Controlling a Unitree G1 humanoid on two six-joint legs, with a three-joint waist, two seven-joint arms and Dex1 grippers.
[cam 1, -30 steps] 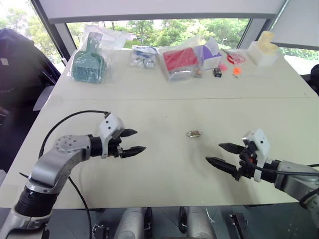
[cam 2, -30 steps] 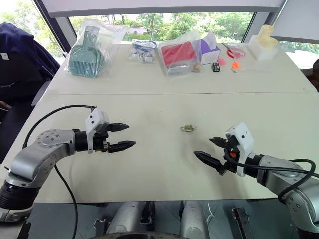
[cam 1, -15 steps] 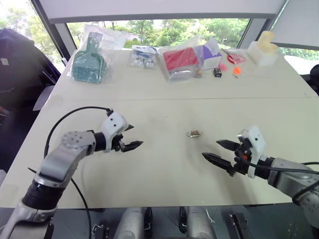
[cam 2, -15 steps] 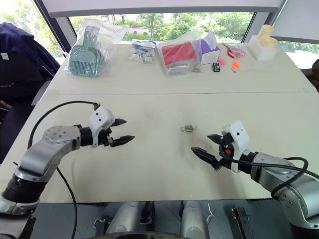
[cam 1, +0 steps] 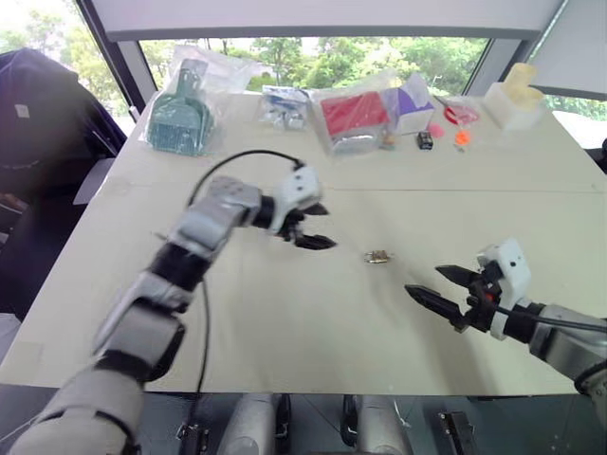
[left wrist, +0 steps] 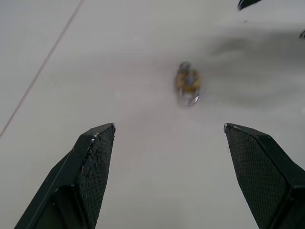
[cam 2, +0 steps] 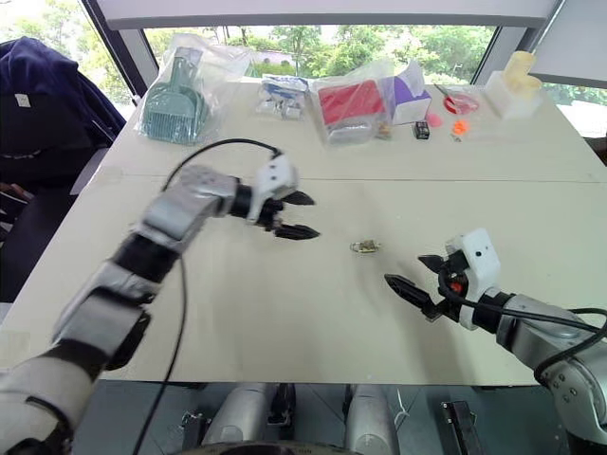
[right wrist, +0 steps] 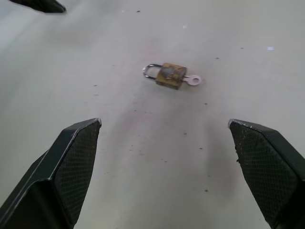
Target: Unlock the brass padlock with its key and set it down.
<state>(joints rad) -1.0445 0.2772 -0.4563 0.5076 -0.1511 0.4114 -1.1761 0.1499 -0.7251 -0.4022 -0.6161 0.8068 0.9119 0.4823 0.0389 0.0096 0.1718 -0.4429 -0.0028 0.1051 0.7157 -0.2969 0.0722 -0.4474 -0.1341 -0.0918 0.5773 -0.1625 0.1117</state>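
**Padlock lies free on the table between two open grippers**

The brass padlock [right wrist: 170, 76] lies flat on the pale table [cam 1: 285, 322], near its middle, touched by nothing. Its thin silvery loop is at one end and a small silver key [right wrist: 193, 80] sticks out of the other end of the body. The left gripper [cam 1: 311, 227] hovers near the padlock on its left side, fingers spread wide and empty, aimed towards it. The right gripper [cam 1: 442, 285] hangs near the padlock on the other side, closer to the table's near edge, its two black fingers also parted wide with nothing between them. Well beyond, along the far edge by the window, sit other items: a bagged green comb-like tool [cam 1: 178, 121], a bagged red box [cam 1: 351, 114] and a purple carton [cam 1: 413, 98].
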